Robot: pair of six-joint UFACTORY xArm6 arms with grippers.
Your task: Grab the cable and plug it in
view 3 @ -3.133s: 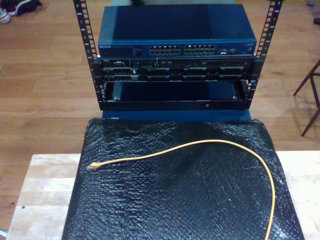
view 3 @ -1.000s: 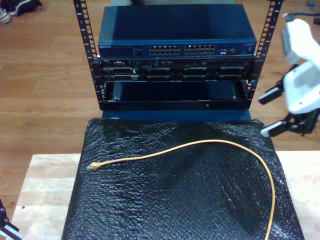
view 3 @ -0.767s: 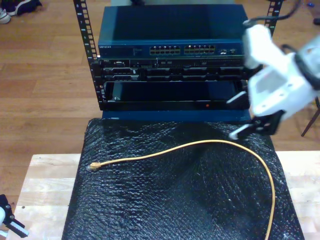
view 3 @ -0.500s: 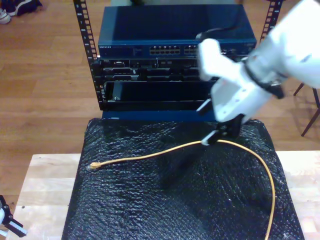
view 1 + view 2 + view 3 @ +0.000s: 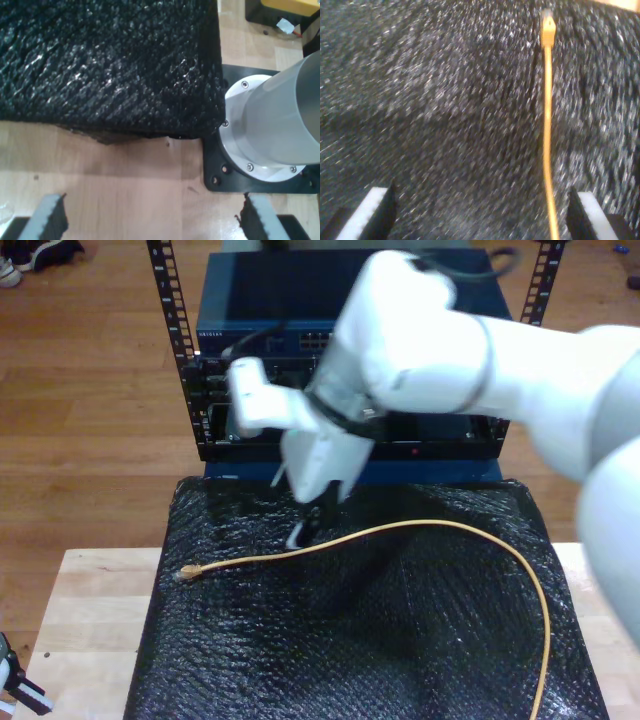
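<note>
the cable (image 5: 420, 527) lies curved on the black mat (image 5: 350, 640), its plug (image 5: 547, 22) toward the exterior view's left. my second tool (image 5: 480, 212) is spread wide above it, holding nothing; my first tool (image 5: 150, 220) is also wide and empty. i should come down just behind the plug and close squarely across the cable

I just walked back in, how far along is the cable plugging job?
Early. Nothing is grabbed: the cable lies loose on the black mat. In hand: my second claw, open, hovers over the cable near its plug. Left: gripping it and plugging it into the switch.
</note>
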